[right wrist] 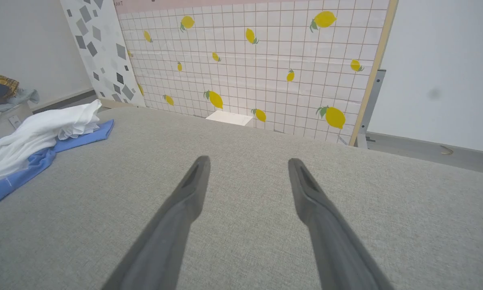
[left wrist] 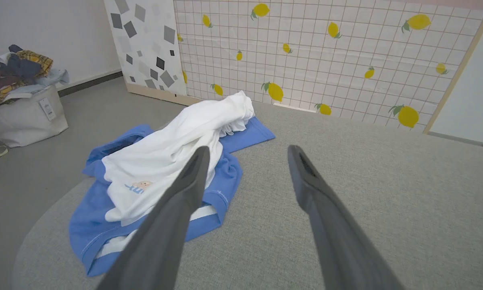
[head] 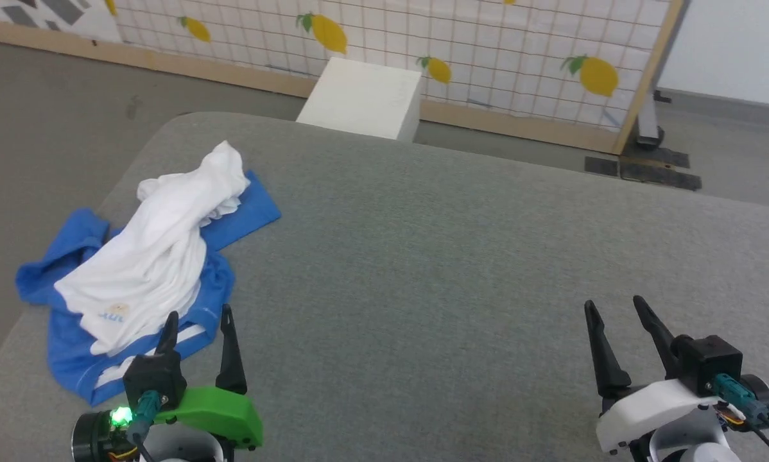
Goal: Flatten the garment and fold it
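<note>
Lying crumpled at the left of the head view, the soft white-and-blue T-shirt (head: 147, 269) awaits flattening, left gripper (head: 198, 321) and right gripper (head: 615, 308) both spread empty.

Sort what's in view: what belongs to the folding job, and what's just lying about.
Job: T-shirt, crumpled; grey surface under it.
Lying about: white box; lemon screen; bag of clothes on the floor.

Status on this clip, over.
Left pincer open, right pincer open, both empty. T-shirt bunched up, unflattened, ahead of left pincer. No obstruction seen.
</note>
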Controlling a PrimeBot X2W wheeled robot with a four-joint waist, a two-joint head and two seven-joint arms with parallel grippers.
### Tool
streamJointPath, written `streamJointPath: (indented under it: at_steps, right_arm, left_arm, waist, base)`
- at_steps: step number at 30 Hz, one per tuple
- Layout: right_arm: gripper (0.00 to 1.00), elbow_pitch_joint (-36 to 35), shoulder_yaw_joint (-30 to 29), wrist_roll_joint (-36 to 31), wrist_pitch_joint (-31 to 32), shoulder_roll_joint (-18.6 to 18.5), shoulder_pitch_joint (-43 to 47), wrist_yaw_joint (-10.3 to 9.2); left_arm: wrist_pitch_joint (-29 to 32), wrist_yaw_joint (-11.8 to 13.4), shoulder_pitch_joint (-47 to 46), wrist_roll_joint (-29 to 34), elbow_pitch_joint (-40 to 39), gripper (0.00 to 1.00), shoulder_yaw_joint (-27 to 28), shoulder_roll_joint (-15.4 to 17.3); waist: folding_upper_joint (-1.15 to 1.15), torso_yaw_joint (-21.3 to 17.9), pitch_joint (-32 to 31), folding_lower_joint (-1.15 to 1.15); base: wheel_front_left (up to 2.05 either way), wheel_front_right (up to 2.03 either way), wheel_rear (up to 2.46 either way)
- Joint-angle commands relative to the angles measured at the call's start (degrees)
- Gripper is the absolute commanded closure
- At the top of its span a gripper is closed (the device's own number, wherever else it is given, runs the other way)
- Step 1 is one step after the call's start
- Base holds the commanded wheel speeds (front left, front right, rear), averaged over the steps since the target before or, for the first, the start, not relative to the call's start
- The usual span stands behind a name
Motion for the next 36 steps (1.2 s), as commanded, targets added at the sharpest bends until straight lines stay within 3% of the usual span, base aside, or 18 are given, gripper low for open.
streamJointPath:
  at_steps: [1, 36]
  right_arm:
    - [0.0, 0.5, 0.2, 0.5, -0.7, 0.0, 0.9, -0.04]
    - [0.0, 6.4, 2.1, 2.4, -4.9, 0.0, 1.1, -0.06]
  left_arm:
    - [-0.5, 0.6, 1.1, -0.7, 0.2, 0.0, 0.0, -0.1]
    - [-4.8, 4.6, 2.6, -4.2, 2.3, 0.0, -0.8, -0.2]
  waist:
    - [0.0, 1.6, -0.2, 0.0]
    - [0.0, 13.0, -0.7, 0.0]
  base:
    - [0.0, 0.0, 0.0]
    - [0.0, 0.0, 0.0]
